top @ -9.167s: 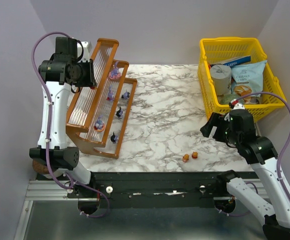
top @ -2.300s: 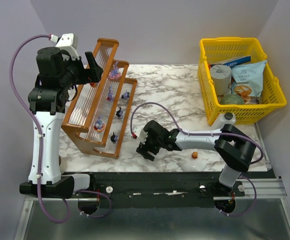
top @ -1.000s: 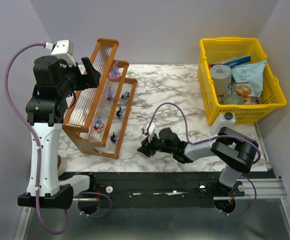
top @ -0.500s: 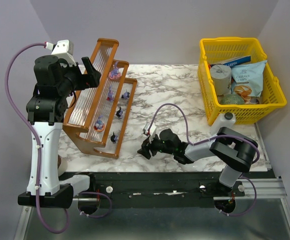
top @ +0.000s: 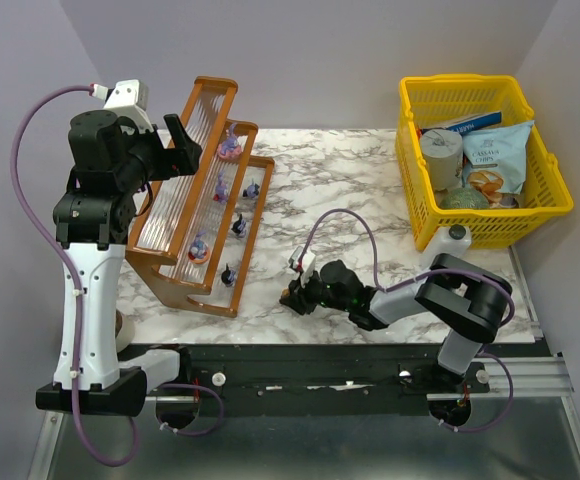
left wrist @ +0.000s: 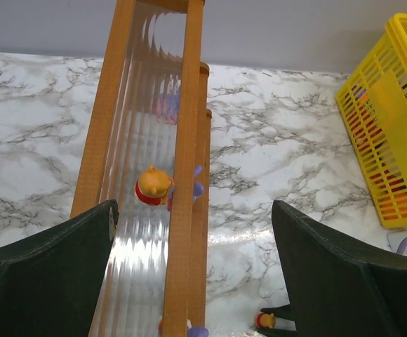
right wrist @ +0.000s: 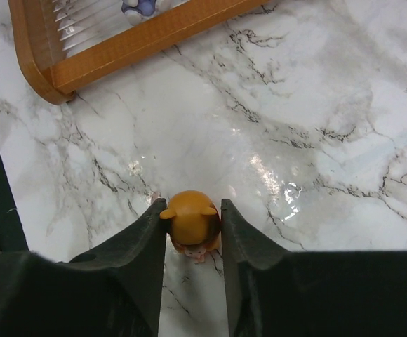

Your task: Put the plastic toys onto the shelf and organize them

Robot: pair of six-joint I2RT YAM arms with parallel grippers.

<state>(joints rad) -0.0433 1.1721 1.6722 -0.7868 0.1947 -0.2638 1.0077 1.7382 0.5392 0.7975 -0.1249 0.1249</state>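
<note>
From above, my right gripper [top: 292, 296] is low over the table [top: 350, 190], near the shelf's [top: 185, 290] front corner but apart from it. Several toys [top: 238, 226] already stand on the tiers. The left gripper [top: 184, 137] hangs above the shelf's top step, and the basket [top: 470, 88] sits well off to the right.

On the left wrist view, the left gripper [left wrist: 194, 210] is spread fully wide and carries nothing. Below it I see one yellow toy [left wrist: 153, 188] on a ribbed tier of the shelf [left wrist: 109, 105].

On the right wrist view, the right gripper [right wrist: 194, 205] has its jaws partly closed on either side of the orange toy [right wrist: 189, 221]. Both pads look to be touching its head. That toy stands on the marble between them, and the shelf [right wrist: 140, 38] frame lies farther ahead.

I judge this the pick-up step for one of the last loose toys. Next I need to confirm the pinch is firm, lift straight up, then carry it over to a free spot on a tier and set it down upright without knocking the toys already there.
</note>
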